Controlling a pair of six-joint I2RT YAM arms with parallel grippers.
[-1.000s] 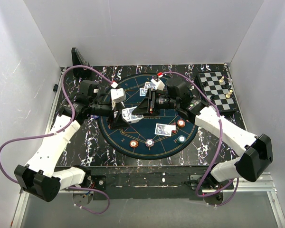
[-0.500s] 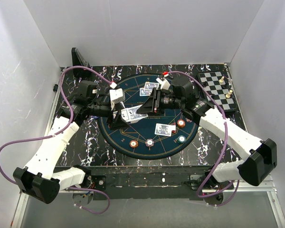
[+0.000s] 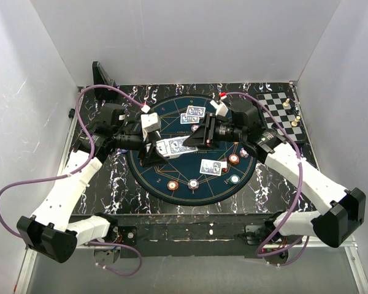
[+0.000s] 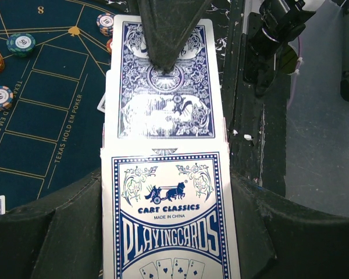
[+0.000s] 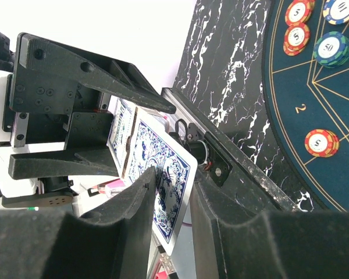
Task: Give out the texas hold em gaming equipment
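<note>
Two grippers meet above the mat (image 3: 148,173). The left gripper (image 4: 166,174) is clamped on a card box (image 4: 170,224) held between its fingers. One blue-backed card (image 4: 163,96) sticks out of the box's far end toward the right gripper (image 5: 173,197), whose fingers pinch its free end. Dealt cards (image 3: 193,114) lie on the mat just beyond the right gripper, and more lie on its near side. Chips (image 3: 233,158) sit beside those and nearer the arm bases.
</note>
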